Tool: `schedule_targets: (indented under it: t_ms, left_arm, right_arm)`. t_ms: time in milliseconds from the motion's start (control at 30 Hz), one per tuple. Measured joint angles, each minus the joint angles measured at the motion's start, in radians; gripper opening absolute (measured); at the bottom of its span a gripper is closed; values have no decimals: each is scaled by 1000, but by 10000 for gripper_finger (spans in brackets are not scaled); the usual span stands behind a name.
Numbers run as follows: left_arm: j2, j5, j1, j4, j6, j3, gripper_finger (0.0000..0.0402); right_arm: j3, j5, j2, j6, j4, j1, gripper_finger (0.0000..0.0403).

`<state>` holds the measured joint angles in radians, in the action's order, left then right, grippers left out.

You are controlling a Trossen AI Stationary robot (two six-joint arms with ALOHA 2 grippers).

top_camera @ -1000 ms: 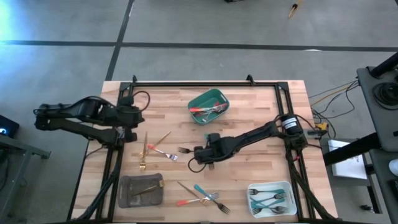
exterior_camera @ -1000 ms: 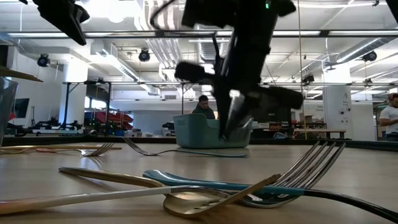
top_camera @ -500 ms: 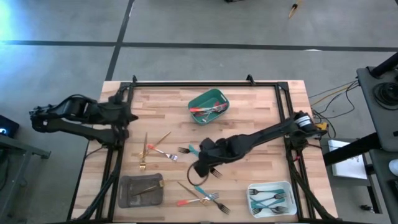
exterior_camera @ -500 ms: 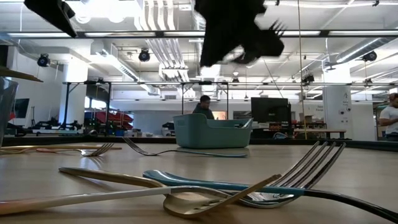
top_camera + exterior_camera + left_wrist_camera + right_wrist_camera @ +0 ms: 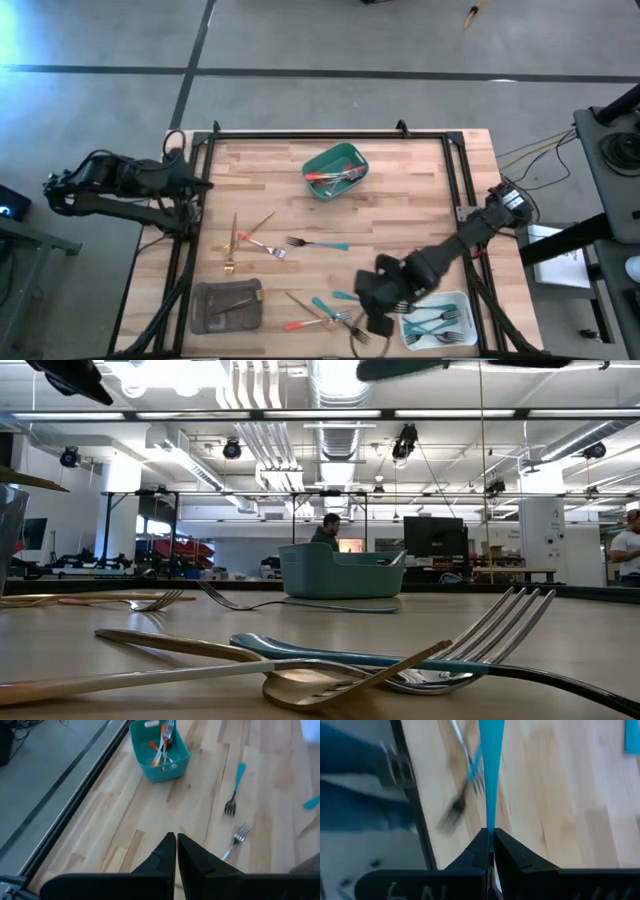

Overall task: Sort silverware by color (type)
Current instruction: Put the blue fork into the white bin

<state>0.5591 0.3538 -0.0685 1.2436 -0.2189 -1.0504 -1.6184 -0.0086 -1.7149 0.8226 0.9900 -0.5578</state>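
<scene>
The silverware lies mostly sorted: red-handled pieces in the green tray [image 5: 336, 170], teal forks in the white tray [image 5: 436, 319], gold in the grey tray [image 5: 226, 305], with loose ones left on the surface [image 5: 400, 205]. A second ago the right hand [image 5: 375, 300] was at mid-surface; now it has swung beside the white tray, closed on a teal-handled fork [image 5: 491, 770]. That fork seems bound for the white tray. The left hand [image 5: 176, 851], closed and empty, has drawn back to the surface's left edge.
</scene>
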Motion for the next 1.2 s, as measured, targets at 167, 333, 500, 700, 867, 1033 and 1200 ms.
schedule_targets:
  t_ms: [167,333,500,700,867,1033,1200]
  left_arm:
    - [-2,4,0,-73,-89,0,0]
    - [15,4,0,-165,-183,0,0]
    - [49,4,0,-276,-239,0,0]
    - [118,3,0,-400,-256,0,0]
    - [188,3,0,-428,-302,0,0]
    - [268,3,0,-433,-352,0,0]
    - [344,3,0,-440,-397,0,0]
  right_arm:
    - [2,0,0,13,130,-95,9]
    - [3,0,7,14,220,-179,9]
    - [28,9,43,14,229,-249,9]
    - [154,9,129,48,222,-317,9]
    - [322,10,250,141,112,-356,7]
    - [499,9,380,233,-116,-384,7]
    - [626,7,473,299,-172,-411,8]
